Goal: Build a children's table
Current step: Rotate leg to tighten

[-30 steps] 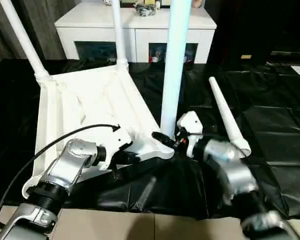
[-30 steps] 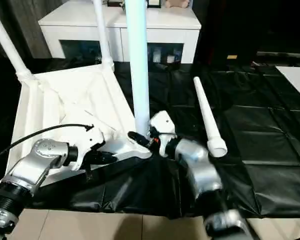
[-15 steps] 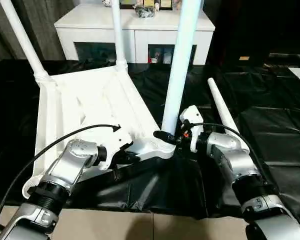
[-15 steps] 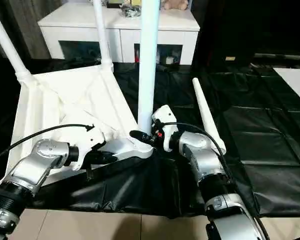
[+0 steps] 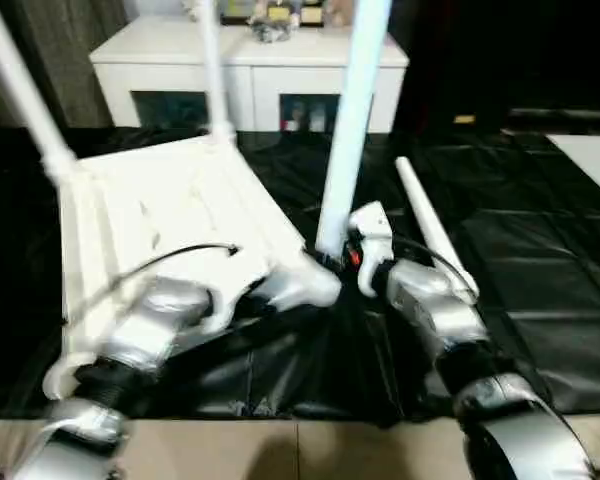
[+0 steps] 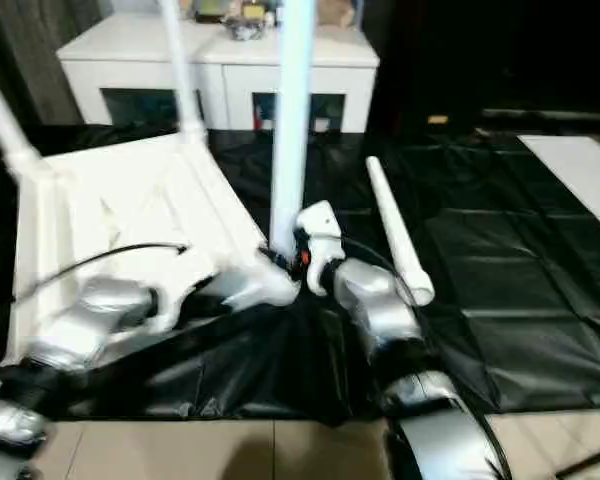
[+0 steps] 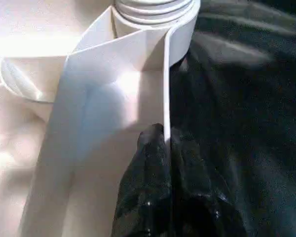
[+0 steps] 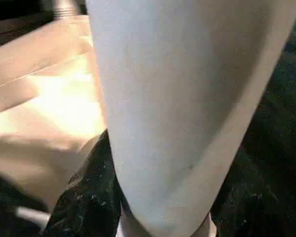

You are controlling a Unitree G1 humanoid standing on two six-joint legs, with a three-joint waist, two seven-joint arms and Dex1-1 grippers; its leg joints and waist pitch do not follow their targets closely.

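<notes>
You have the tabletop [image 5: 170, 215] lying upside down on the black sheet [image 5: 540, 250], toward its left side, ribbed underside facing up and the near right corner resting on the sheet. Behind it, at the far edge of the sheet, stands the white cabinet [image 5: 250, 70].

Three legs stand up out of the corner sockets: one at the far left corner [image 5: 25, 100], one at the far right corner [image 5: 212, 70], and the thick-looking one at the near right corner [image 5: 348, 130]. The fourth leg [image 6: 395, 235] lies loose on the sheet just right of your right arm, wide end toward you.

Your right gripper [image 5: 332, 262] has its fingers wrapped around the foot of the near leg, just above the socket; the right wrist view shows a dark finger [image 8: 89, 197] on each side of the leg. Your left gripper [image 7: 163, 148] has its fingers pressed nearly together, pinching the thin rim of the tabletop beside that same socket [image 7: 155, 15].

The main risk, as I judge it, is the thin pinch on the rim. If you twist or push the leg hard, the tabletop could slip out of the left fingers and swing. The tall leg also gives a lot of leverage, so leaning it sideways could bind it in the socket or tip the whole tabletop. Watch your right elbow, too: the loose leg lies close by and could roll off across the sheet if knocked.
</notes>
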